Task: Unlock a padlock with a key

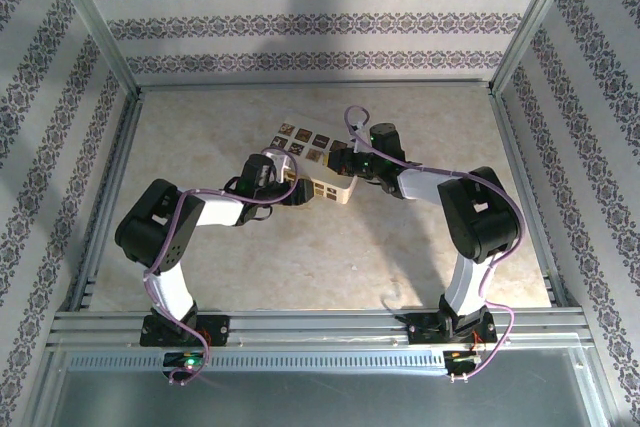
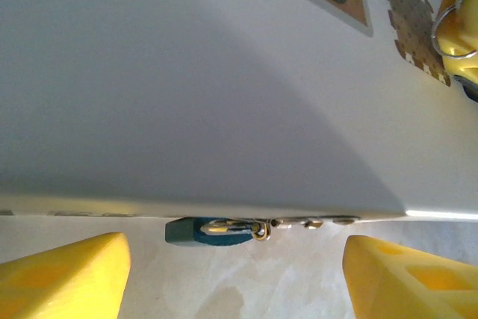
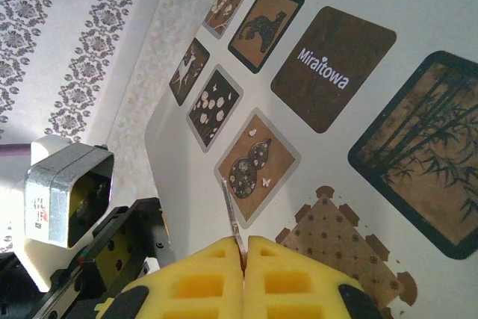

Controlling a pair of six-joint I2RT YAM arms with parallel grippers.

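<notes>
- L gripper [image 1: 303, 190]: at table ctr, low, tip against the near-left side of the white box [image 1: 300, 142].
- Same L gripper [image 2: 235, 278] in L wrist view: yellow fingers [image 2: 60, 274] spread wide at both bottom corners, the padlock and the box's lower edge between them.
- R gripper [image 1: 338, 160]: over the box's right part, just beside the L one.
- In R wrist view, R gripper [image 3: 244, 248] w/ yellow pads pressed together, pinching the key [image 3: 231, 211]. Just a thin metal blade sticking out of the seam, tip pointing at the box face.
- R gripper [image 2: 459, 20] also at top right of L wrist view, yellow, w/ a wire loop across it.
- Padlock [image 2: 196, 231]: blue body peeking out at the box's lower edge in L wrist view, between the L fingers and beyond them, resting on the table. Shackle state: cannot tell.
- Small metal ring [image 2: 260, 231] touching the padlock's right end, a few small metal bits in a row just right of it.
- Box face [image 3: 328, 110]: brown picture tiles, one reading "Miraitowa", gourd tile nearest the key tip.
- L wrist camera [image 3: 67, 184]: silver housing at left of R wrist view, beside the box edge.
</notes>
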